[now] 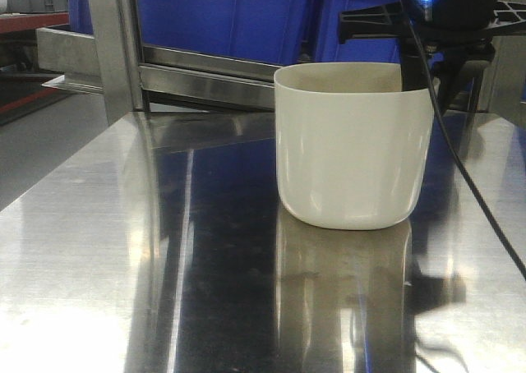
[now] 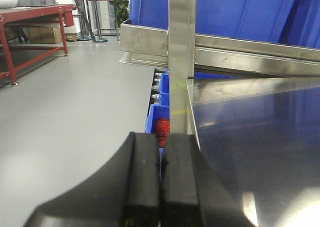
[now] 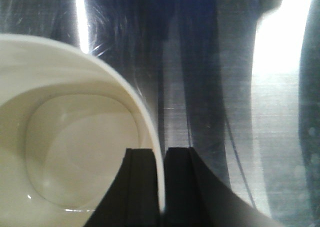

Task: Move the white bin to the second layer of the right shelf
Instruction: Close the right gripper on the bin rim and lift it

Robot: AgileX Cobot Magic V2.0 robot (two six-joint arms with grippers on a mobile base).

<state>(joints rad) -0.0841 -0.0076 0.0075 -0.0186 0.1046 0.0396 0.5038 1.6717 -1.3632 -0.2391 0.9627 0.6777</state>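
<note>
Bin [image 1: 353,147], white, upright on steel surface [image 1: 164,250], right of centre. Right fingers [image 3: 140,187] pinching its rim wall, one inside, one outside. Surface bare left of bin and in front, lots of room. Steel post [image 1: 115,44] and shelf rail [image 1: 205,69] behind, blue crates [image 1: 238,11] on it. Left fingers [image 2: 142,177] pressed together, nothing between, at surface's left edge; grey floor [image 2: 70,102] beside, red bench [image 2: 35,12] far back.

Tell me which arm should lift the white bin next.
Right. The right hand pinches the wall of the white bin, one finger inside, one outside. The left hand is shut on nothing, beyond the left edge of the table, with no bin in its view.
</note>
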